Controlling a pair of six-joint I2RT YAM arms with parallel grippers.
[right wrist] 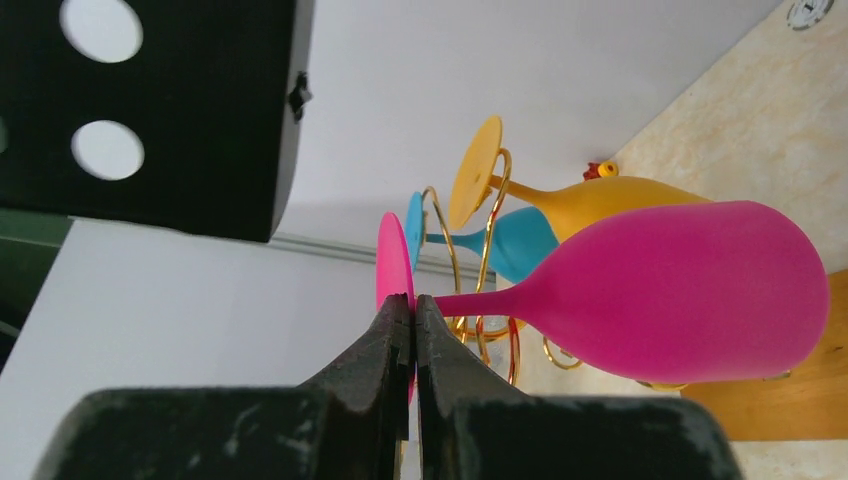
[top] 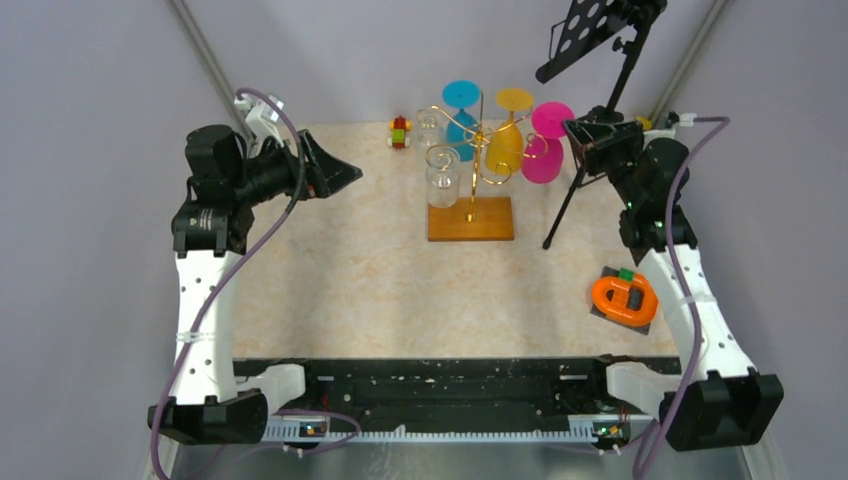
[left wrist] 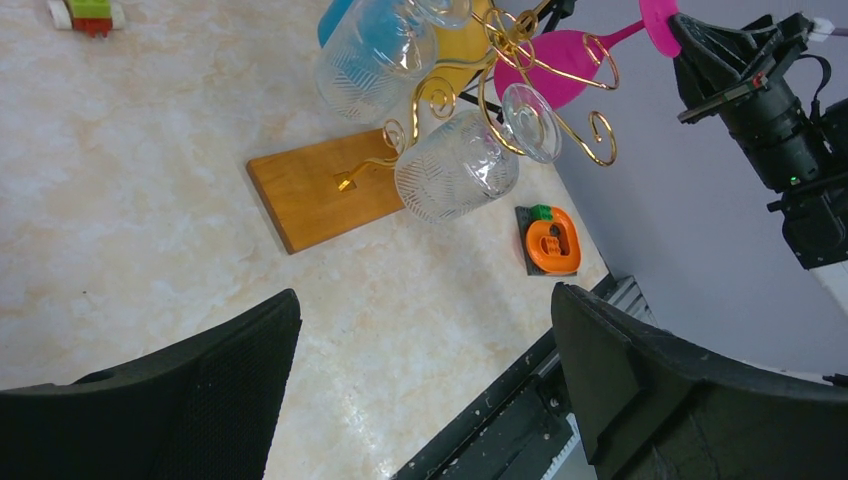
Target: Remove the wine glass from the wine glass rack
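The gold wire wine glass rack (top: 478,150) stands on its wooden base (top: 470,218) at the back middle. Hanging upside down on it are a yellow wine glass, a blue one (top: 460,110) and clear glasses (top: 442,175). My right gripper (top: 575,135) is shut on the round foot (right wrist: 393,255) of a pink wine glass (right wrist: 680,290), whose stem is out of the gold curl (left wrist: 600,45) at the rack's right side. My left gripper (top: 345,177) is open and empty, in the air left of the rack (left wrist: 500,60).
A black tripod stand (top: 600,100) with a perforated plate rises right behind my right gripper. An orange ring-shaped object (top: 624,298) lies on a dark pad at the front right. A small toy car (top: 400,131) sits at the back, left of the rack.
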